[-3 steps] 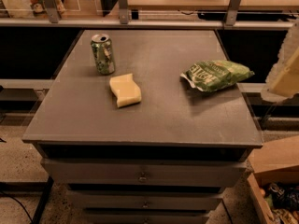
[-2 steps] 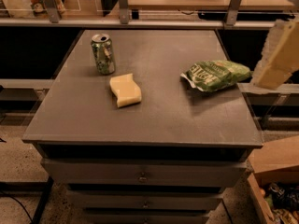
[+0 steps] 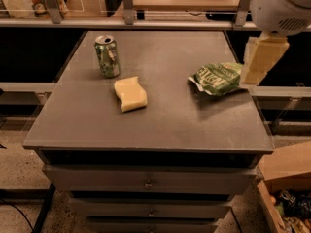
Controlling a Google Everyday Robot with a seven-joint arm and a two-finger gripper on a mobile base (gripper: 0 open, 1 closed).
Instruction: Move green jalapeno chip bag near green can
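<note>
Crinkly, shiny green jalapeno chip bag (image 3: 217, 77) is noted flat near the grey table's (image 3: 146, 125) right edge, long axis left-right. The cream gripper (image 3: 253, 72) is poised at its right end, so the bag lies just leftward; whether the gripper is open or closed cannot be told. The small green-and-white patterned can (image 3: 107, 56) is seen upright, well apart at far left.

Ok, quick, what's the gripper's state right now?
Gripper: open or closed cannot be told; it is at the right end of the crinkly, shiny green chip bag, which lies on the grey tabletop.
</note>
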